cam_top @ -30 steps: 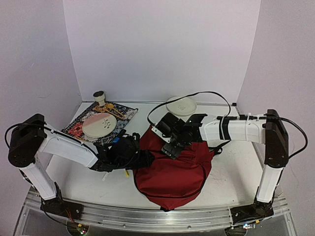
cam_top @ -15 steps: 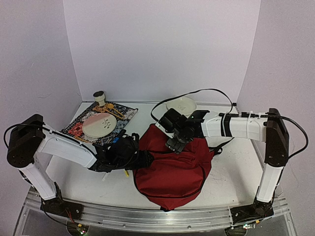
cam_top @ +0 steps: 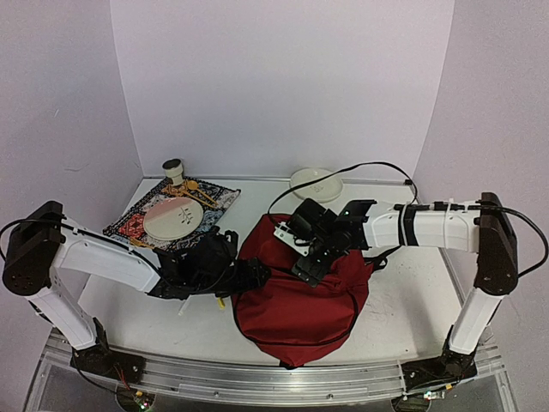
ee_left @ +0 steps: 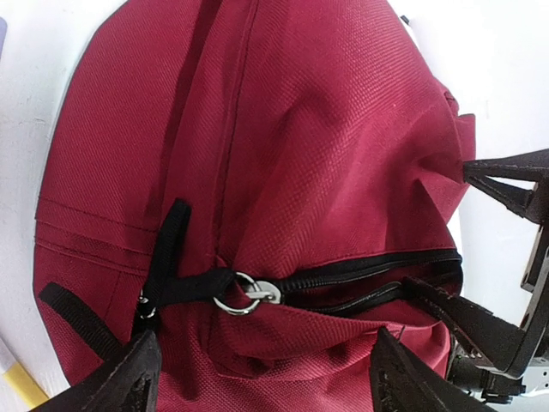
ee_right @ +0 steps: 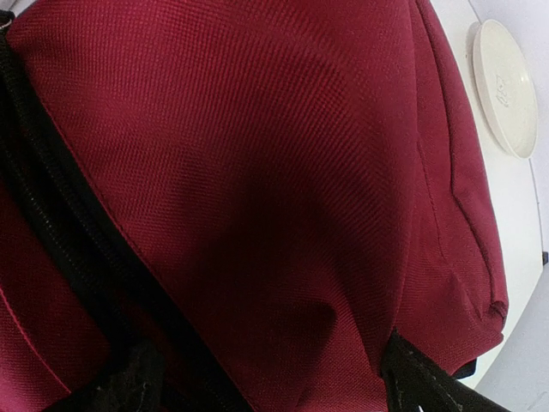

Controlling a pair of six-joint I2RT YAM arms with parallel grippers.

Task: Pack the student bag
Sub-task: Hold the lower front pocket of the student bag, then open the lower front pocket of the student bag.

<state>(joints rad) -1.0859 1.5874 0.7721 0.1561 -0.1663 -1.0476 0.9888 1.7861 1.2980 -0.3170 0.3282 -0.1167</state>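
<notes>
Left wrist view: the left gripper [ee_left: 264, 365] gapes wide near the zipper ring [ee_left: 247, 294] of the student bag [ee_left: 326, 129]; the right gripper [ee_right: 270, 378], also apart, hangs over the bag

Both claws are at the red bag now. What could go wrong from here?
1. The left claw stands open over the zipper pull of the student bag. Closing may pinch the loose fabric fold instead of the ring.
2. The right claw sits close by, at the zipper's other end, so the two may collide.
3. A yellow pencil-like item lies by the left claw and may get swept aside.
</notes>
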